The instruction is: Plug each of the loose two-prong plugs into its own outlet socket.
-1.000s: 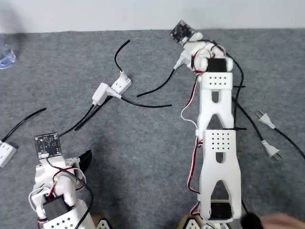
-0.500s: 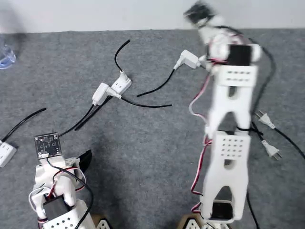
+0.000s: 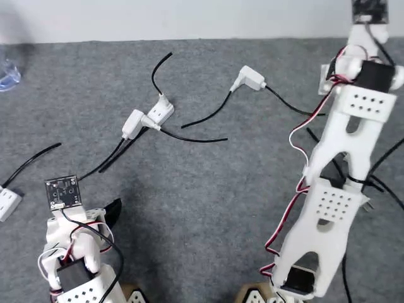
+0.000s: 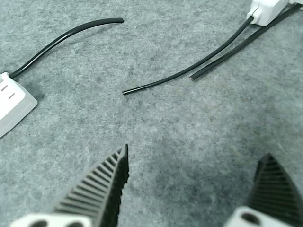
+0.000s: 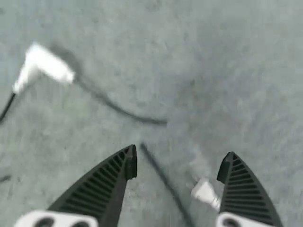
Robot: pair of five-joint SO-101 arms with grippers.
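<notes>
The right fingers (image 5: 113, 179) are being held part open and the left fingers (image 4: 106, 177) wide open, both empty; the plug (image 5: 204, 191) under the right should be straddled squarely.

Four white socket blocks lie on the table (image 3: 208, 208): a far-edge block (image 3: 250, 80), a mid-table block (image 3: 134, 123) beside its neighbour block (image 3: 161, 111), and a left-edge block (image 3: 7, 203). Two loose two-prong plugs. Two arms: left arm (image 3: 72, 252), right arm (image 3: 341, 177).

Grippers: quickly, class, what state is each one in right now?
Left gripper: open, holding nothing.
Right gripper: open, holding nothing.
</notes>
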